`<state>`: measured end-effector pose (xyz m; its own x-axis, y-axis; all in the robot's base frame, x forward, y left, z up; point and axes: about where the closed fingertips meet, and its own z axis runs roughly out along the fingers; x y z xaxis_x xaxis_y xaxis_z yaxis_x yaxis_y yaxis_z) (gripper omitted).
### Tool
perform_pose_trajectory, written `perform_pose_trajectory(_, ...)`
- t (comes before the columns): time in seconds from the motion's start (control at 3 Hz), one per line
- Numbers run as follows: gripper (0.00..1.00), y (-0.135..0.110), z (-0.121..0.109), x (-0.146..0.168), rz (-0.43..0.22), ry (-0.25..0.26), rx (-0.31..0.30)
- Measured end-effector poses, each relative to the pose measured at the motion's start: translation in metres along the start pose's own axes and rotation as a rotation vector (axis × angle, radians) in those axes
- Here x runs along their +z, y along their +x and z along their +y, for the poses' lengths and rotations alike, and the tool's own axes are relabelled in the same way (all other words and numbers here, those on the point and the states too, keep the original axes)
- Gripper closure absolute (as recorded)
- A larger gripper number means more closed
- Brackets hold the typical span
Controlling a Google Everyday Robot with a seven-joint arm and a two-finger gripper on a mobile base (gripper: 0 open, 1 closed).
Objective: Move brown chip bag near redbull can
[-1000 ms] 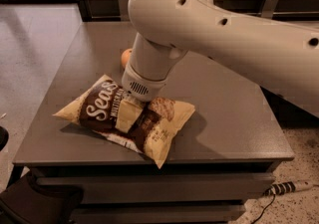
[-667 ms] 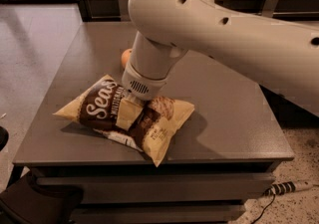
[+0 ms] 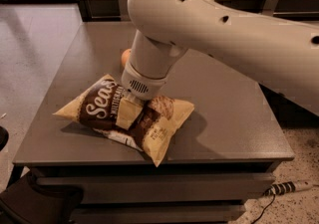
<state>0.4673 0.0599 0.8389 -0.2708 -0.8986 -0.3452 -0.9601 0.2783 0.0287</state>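
Observation:
The brown chip bag point(image 3: 99, 106) lies flat on the grey table point(image 3: 224, 118), near its front left. It is dark brown with white script and pale yellow ends. My gripper point(image 3: 130, 111) reaches down from the big white arm point(image 3: 209, 24) and rests on the middle of the bag, which is creased around it. The redbull can does not show; it is either hidden behind the arm or out of view.
An orange point(image 3: 125, 57) peeks out behind the wrist, just beyond the bag. The table's front edge point(image 3: 149, 161) runs close below the bag. A power strip point(image 3: 291, 187) lies on the floor at lower right. A wooden wall runs along the back.

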Motion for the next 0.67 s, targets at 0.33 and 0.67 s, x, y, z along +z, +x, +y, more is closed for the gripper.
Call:
perform_pose_trajectory(0.33,1.00,-0.0003,0.0000,-0.0008,0.000,0.000,0.000)
perform_pose_trajectory(0.67,1.00,-0.0003,0.0000,-0.0010,0.000,0.000,0.000)
